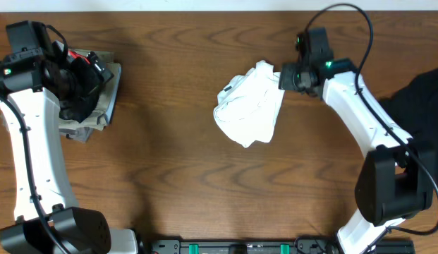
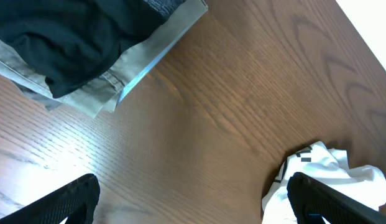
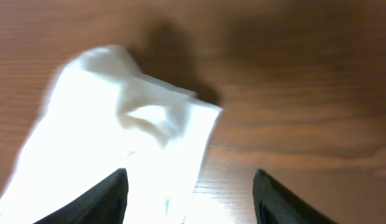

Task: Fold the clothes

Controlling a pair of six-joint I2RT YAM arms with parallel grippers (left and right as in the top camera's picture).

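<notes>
A crumpled white T-shirt (image 1: 251, 107) lies bunched in the middle of the wooden table; it also shows in the left wrist view (image 2: 323, 180) and the right wrist view (image 3: 112, 143). A plain black garment (image 1: 423, 99) lies at the right edge. My right gripper (image 1: 283, 77) is open just above the shirt's upper right edge, its fingers (image 3: 189, 199) straddling the cloth's edge and holding nothing. My left gripper (image 1: 88, 88) is open and empty over the far left, its fingers (image 2: 193, 202) above bare wood.
A stack of khaki-grey folded pieces (image 1: 109, 106) with black shorts (image 1: 84, 70) on top sits at the far left, under my left arm; it also shows in the left wrist view (image 2: 143, 56). Bare wood lies between the stack and the shirt.
</notes>
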